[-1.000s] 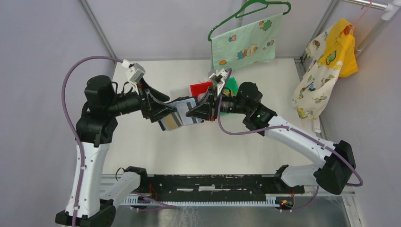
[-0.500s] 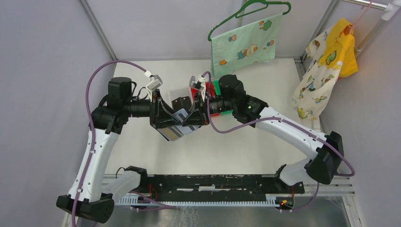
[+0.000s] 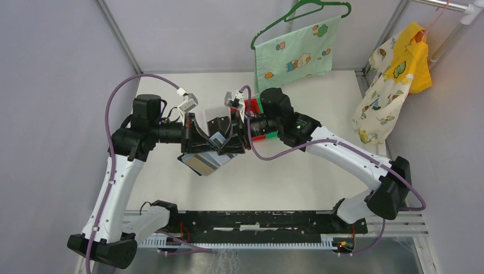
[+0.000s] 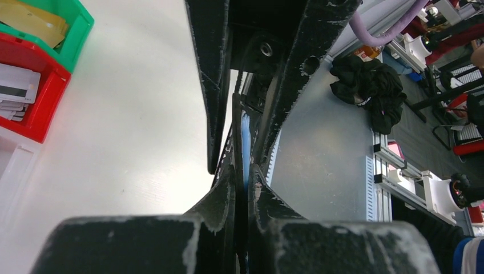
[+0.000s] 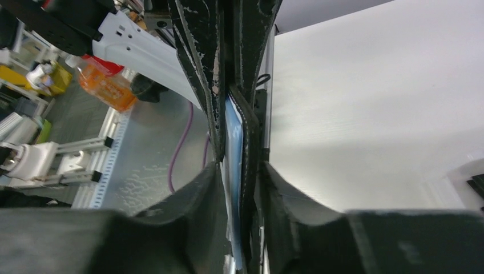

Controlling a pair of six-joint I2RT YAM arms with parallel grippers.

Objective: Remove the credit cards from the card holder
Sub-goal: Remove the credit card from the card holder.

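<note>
The black card holder (image 3: 216, 138) hangs in the air above the table's middle, between my two grippers. Several credit cards (image 3: 201, 164), whitish-grey and tan-gold, stick out of it toward the near side. My left gripper (image 3: 201, 142) comes from the left and is shut on the holder's thin black, blue-lined edge (image 4: 244, 137), pinched between the fingertips of the left gripper (image 4: 242, 171). My right gripper (image 3: 228, 142) comes from the right. In its wrist view the right gripper (image 5: 240, 165) stands open, one jaw on each side of the holder (image 5: 249, 142) and the card edges (image 5: 233, 148).
A red bin (image 4: 34, 108) with whitish cards, a green bin (image 4: 68, 23) with tan cards and a clear bin (image 4: 11, 165) stand at the back of the table. A green hanger with a cloth (image 3: 294, 54) and yellow clothes (image 3: 399, 74) hang behind.
The left arm swung right to the holder and its jaws closed on it. The right arm moved left a little and its jaws loosened. The cards now hang lower.
</note>
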